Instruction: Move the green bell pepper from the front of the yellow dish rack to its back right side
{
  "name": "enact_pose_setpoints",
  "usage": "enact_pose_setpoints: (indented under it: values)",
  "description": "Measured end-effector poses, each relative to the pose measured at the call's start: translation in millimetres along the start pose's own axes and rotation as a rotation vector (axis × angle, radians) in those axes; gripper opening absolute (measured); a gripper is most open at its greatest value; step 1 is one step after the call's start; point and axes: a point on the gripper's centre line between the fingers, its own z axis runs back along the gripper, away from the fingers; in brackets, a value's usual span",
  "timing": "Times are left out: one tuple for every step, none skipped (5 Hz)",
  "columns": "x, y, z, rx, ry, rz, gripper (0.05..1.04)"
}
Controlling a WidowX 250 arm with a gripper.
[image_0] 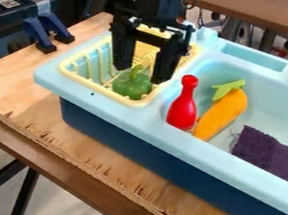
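- Wooden tabletop (35, 109) lies nearest us, its rough front edge slanting past the near side of the sink, below the gripper (139, 74).
- Between that edge and the tool, we see the toy sink's pale blue rim (123, 107); beyond it, the yellow rack's (66, 72) raised rim borders the working room around the fingertips.
- To the tool's right, we find the red bowling pin (183, 110) just past the rack, head farther from us than its base.
- Beside the pin, the toy carrot (223, 114) slants, its tip toward us and leafy top away; farther right lies purple cloth (262, 150). The basin opens out on this side.
- Directly under the tool, we see the green pepper (131, 84) in the rack, its stem pointing up between the fingers; its round body gives us no clear long axis.
- Our tool's fingers stand wide apart, clamped on nothing; whether either touches the pepper we cannot tell.
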Motion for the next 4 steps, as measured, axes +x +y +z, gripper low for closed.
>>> enact_pose_setpoints:
  values:
    - [3, 8, 1, 0.002, -0.017, 0.02, 1.0]
    - [9, 14, 0, 0.013, -0.056, 0.021, 1.0]
    - [12, 19, -6, -0.006, -0.074, 0.021, 1.0]
    - [12, 15, -12, -0.013, -0.072, 0.002, 0.948]
